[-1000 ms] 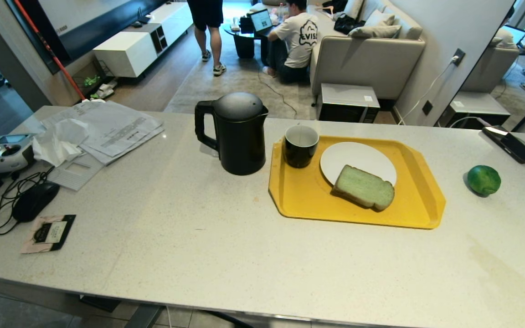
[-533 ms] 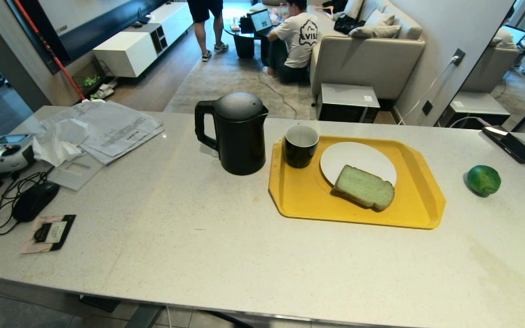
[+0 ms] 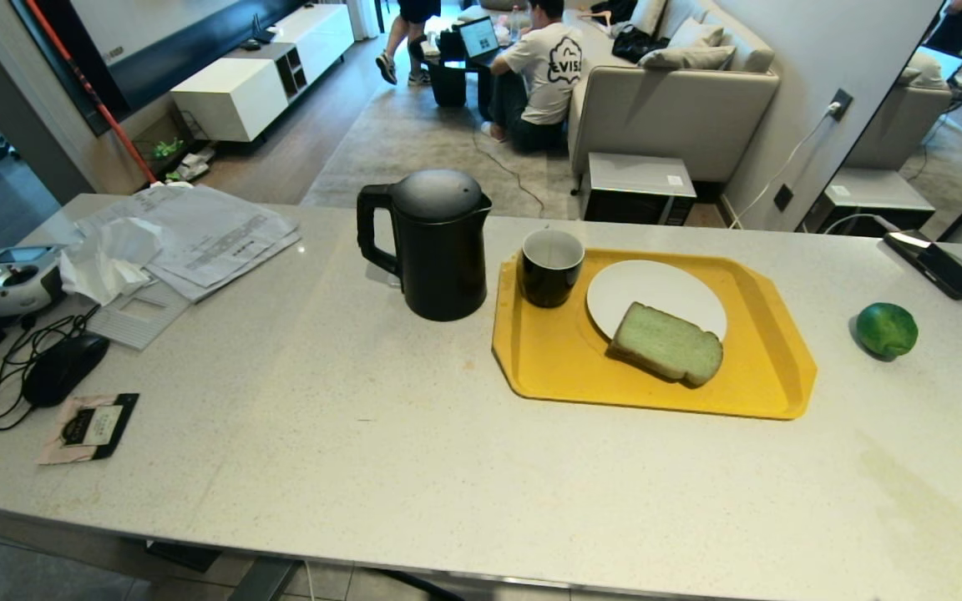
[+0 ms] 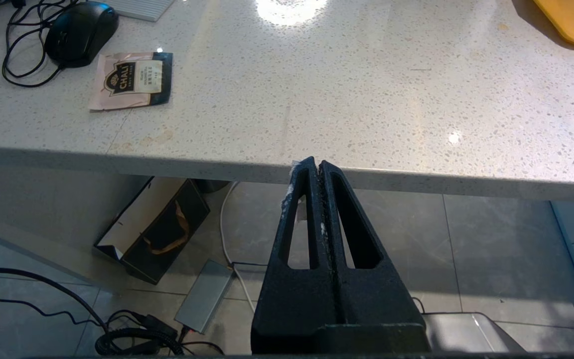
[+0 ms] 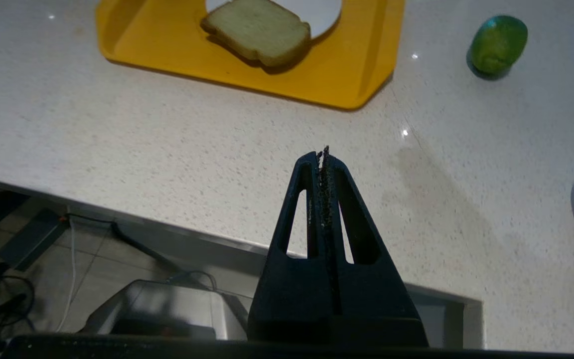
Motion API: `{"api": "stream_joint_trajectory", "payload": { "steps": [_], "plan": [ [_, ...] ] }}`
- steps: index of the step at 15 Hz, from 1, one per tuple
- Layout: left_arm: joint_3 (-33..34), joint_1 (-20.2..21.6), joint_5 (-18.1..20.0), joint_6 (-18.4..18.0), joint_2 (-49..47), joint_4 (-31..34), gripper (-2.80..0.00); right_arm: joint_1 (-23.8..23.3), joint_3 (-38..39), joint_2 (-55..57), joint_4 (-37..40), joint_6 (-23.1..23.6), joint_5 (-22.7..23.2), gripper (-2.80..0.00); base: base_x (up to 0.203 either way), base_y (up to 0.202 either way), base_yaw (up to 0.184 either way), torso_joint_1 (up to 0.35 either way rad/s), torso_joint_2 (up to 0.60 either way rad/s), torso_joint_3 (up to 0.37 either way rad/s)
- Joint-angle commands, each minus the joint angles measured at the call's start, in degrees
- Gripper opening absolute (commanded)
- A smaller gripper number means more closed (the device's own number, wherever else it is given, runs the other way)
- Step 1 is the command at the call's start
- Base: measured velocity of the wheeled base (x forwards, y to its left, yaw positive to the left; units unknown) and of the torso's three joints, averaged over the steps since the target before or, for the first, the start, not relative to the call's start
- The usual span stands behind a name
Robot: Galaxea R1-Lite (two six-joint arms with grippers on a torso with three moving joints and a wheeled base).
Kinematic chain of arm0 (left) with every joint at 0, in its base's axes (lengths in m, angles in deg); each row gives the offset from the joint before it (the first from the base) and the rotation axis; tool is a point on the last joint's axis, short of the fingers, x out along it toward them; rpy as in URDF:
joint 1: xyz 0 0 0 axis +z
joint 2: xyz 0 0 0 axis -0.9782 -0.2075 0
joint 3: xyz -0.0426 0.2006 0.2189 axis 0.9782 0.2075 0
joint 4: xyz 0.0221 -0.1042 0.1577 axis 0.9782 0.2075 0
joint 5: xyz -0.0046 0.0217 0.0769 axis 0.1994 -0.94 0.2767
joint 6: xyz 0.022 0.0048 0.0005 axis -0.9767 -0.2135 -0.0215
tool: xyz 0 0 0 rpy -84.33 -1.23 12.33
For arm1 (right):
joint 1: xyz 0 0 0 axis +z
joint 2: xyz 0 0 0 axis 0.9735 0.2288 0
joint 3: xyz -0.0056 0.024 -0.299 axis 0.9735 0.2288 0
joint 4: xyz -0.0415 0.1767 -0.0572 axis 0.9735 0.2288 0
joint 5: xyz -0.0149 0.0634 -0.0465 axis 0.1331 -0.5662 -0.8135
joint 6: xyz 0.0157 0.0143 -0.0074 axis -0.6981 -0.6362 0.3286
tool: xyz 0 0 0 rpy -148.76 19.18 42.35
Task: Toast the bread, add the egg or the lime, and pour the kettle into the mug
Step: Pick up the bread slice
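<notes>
- With nothing grasped yet, both hands sit clenched and empty: left hand (image 4: 320,167) above the table (image 3: 414,467) edge, right hand (image 5: 323,154) over its near part.
- Bread (image 3: 666,343) lies half on the plate (image 3: 648,288), untoasted.
- Lime (image 3: 887,330) sits alone, right of tray (image 3: 548,359).
- Mug (image 3: 551,267) on tray corner, kettle (image 3: 435,244) just beside: likely staged for pouring.

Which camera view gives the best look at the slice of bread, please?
The head view: the bread shows whole, lying half on the white plate inside the yellow tray. The right wrist view also shows it whole, but near the frame edge with the plate cut off. The left wrist view misses it.
</notes>
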Motion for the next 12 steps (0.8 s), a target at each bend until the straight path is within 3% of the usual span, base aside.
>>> {"api": "stream_joint_trajectory", "payload": {
  "steps": [1, 4, 7, 10, 12],
  "plan": [
    [0.0, 0.0, 0.0, 0.0, -0.1, 0.0, -2.80, 0.9, -15.4, 12.2, 9.2, -0.1, 3.2, -2.80, 0.000, 0.000, 0.000, 0.000, 0.00, 0.000],
    [0.0, 0.0, 0.0, 0.0, -0.1, 0.0, -2.80, 1.6, -34.9, 23.9, 29.7, -0.1, 9.6, -2.80, 0.000, 0.000, 0.000, 0.000, 0.00, 0.000],
    [0.0, 0.0, 0.0, 0.0, -0.1, 0.0, -2.80, 1.9, -50.1, 36.1, 47.9, -0.2, 12.4, -2.80, 0.000, 0.000, 0.000, 0.000, 0.00, 0.000],
    [0.0, 0.0, 0.0, 0.0, -0.1, 0.0, -2.80, 2.2, -57.2, 46.7, 54.8, -2.1, 13.2, -2.80, 0.000, 0.000, 0.000, 0.000, 0.00, 0.000],
    [0.0, 0.0, 0.0, 0.0, -0.1, 0.0, -2.80, 2.5, -60.4, 53.5, 55.7, -7.5, 13.6, -2.80, 0.000, 0.000, 0.000, 0.000, 0.00, 0.000]
  ]
}}
